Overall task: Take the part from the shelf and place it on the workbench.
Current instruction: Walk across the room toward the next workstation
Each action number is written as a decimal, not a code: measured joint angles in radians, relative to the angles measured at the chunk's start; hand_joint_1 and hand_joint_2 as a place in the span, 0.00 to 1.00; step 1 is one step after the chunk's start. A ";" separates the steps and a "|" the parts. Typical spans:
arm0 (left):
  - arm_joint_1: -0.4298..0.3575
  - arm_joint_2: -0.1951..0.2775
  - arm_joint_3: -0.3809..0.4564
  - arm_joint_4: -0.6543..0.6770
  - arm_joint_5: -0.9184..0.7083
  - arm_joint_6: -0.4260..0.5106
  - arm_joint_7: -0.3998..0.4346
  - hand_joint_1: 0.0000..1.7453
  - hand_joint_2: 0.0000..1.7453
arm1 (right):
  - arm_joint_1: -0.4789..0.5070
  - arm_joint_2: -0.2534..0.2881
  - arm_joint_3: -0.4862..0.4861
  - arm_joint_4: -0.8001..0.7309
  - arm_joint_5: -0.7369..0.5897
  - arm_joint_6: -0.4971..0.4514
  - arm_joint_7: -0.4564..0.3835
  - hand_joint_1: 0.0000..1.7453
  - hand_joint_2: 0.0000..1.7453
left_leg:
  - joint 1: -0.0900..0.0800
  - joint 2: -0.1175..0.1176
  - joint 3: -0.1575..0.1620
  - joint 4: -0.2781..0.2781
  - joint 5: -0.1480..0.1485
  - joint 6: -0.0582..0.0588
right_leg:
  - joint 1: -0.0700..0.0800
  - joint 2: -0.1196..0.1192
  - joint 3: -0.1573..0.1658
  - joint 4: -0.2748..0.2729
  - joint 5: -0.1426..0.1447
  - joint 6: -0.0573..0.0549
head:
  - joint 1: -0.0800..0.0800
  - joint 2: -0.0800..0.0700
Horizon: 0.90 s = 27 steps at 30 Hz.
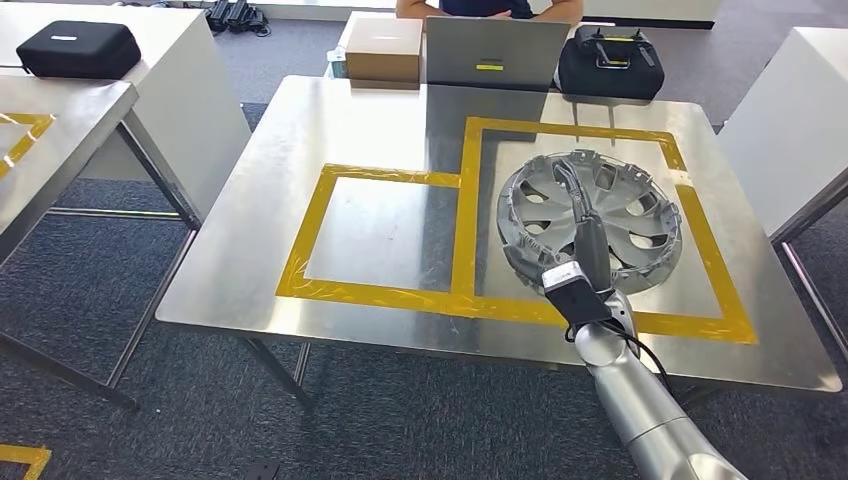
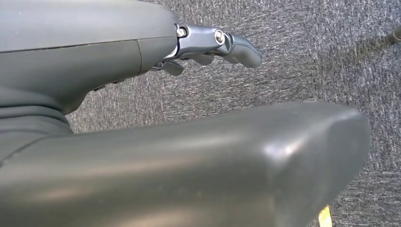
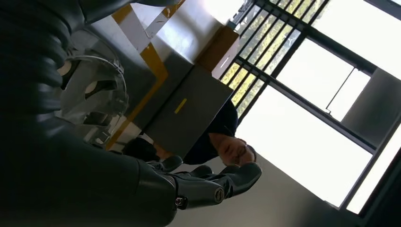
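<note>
The part (image 1: pixel 590 220), a silver wheel cover with spokes and cut-out windows, lies flat on the steel workbench (image 1: pixel 380 120), inside the larger of the two yellow tape frames (image 1: pixel 700 250) and to the right of the smaller frame. It looks like thin moulded plastic: light for its width, fairly stiff across the face but likely to flex at the rim, with a smooth painted skin that could slip under a loose hold. The clips around its edge look breakable, so the rim between two clips, or the edge of one of the windows, seems the safest place to take it, with fingers hooked through rather than squeezing the face. The right hand (image 1: pixel 585 235) reaches out over the wheel cover from its near edge, its dark fingers (image 1: pixel 572 182) stretched toward the hub. In the right wrist view those fingers (image 3: pixel 222 179) are extended and only gently curved, with nothing between them and the thumb, so the hand appears open and free of the part; whether any fingertip touches the cover I cannot tell. The left hand (image 2: pixel 142 94) hangs over grey carpet (image 2: pixel 307 56), away from the workbench, its fingers (image 2: pixel 227 45) loosely extended and holding nothing. With the part already resting inside the frame, the placing looks nearly or fully done.
</note>
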 joint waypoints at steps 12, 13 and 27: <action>0.015 0.000 0.017 0.001 0.053 0.006 0.016 0.00 0.00 | 0.144 -0.049 0.040 -0.195 -0.036 -0.008 0.000 0.00 0.00 | -0.009 -0.001 -0.001 0.004 0.001 0.007 | -0.010 0.000 0.000 0.000 0.005 0.008 | 0.000 0.000; 0.017 0.000 0.019 0.001 0.057 0.006 0.017 0.00 0.00 | 0.153 -0.050 0.041 -0.202 -0.037 -0.011 0.000 0.00 0.00 | -0.010 -0.001 -0.002 0.005 0.002 0.009 | -0.012 0.000 0.000 -0.001 0.006 0.010 | 0.000 0.000; 0.019 0.000 0.036 0.001 0.068 -0.019 0.009 0.00 0.00 | 0.241 -0.077 0.050 -0.305 -0.094 -0.005 0.001 0.00 0.00 | 0.010 0.008 -0.066 -0.008 0.077 0.004 | -0.022 0.001 0.084 0.026 -0.086 0.035 | 0.012 0.000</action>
